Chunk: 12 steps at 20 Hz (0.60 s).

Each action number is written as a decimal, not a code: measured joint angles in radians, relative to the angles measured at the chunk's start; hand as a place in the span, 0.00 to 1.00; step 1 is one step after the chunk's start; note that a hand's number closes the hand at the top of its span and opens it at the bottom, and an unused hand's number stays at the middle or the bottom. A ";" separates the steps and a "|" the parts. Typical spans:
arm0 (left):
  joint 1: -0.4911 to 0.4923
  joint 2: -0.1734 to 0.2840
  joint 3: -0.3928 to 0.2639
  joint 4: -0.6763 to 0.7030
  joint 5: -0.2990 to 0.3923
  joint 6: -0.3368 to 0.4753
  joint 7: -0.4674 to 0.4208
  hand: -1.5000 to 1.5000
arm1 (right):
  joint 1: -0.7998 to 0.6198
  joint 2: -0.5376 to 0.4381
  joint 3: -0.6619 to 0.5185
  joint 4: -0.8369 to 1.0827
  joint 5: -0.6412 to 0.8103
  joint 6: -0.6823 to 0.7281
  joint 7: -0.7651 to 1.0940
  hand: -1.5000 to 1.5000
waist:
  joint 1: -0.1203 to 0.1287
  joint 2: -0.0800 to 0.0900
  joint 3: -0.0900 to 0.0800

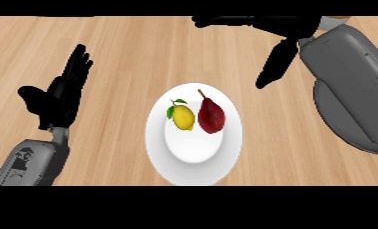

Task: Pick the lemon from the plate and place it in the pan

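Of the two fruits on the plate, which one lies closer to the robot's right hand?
The dark red pear. It lies on the right side of the white plate, toward the right hand, while the yellow lemon sits to its left.

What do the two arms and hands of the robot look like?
Both forearms are smooth grey casings with rounded edges. The left forearm shows dark markings on its shell. Each ends in a matte black hand with slim fingers and a thumb: left hand, right hand. No cables show.
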<state>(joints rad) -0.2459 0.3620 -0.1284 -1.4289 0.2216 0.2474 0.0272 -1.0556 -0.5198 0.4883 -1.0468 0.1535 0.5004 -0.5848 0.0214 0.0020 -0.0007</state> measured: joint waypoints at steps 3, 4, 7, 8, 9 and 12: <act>-0.006 -0.006 0.010 0.006 -0.010 -0.001 0.002 0.50 | -0.045 0.055 -0.002 0.003 0.046 -0.008 0.027 0.00 | -0.005 -0.001 0.000; -0.005 -0.003 0.019 0.006 -0.008 -0.008 0.001 0.50 | -0.041 0.070 -0.003 -0.015 0.059 -0.012 0.039 0.00 | -0.008 -0.001 0.000; -0.011 -0.005 0.024 -0.010 -0.020 -0.009 0.029 0.50 | -0.054 0.120 -0.016 -0.016 0.090 0.003 0.066 0.00 | -0.010 -0.002 0.000; 0.001 -0.004 0.028 -0.017 -0.020 -0.016 0.025 0.50 | -0.049 0.134 -0.018 -0.042 0.088 0.019 0.091 0.00 | -0.012 -0.003 0.000; 0.003 -0.005 0.035 -0.008 -0.021 -0.021 0.014 0.50 | -0.048 0.146 -0.018 -0.059 0.086 0.040 0.111 0.00 | -0.015 -0.003 0.000; 0.023 -0.008 0.043 -0.021 -0.026 -0.028 0.011 0.50 | -0.040 0.185 -0.012 -0.090 0.088 0.094 0.149 0.00 | -0.016 -0.004 0.000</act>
<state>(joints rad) -0.2231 0.3541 -0.0858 -1.4503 0.1959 0.2199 0.0384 -1.0958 -0.3346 0.4765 -1.1370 0.2411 0.5948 -0.4363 0.0056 -0.0019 -0.0005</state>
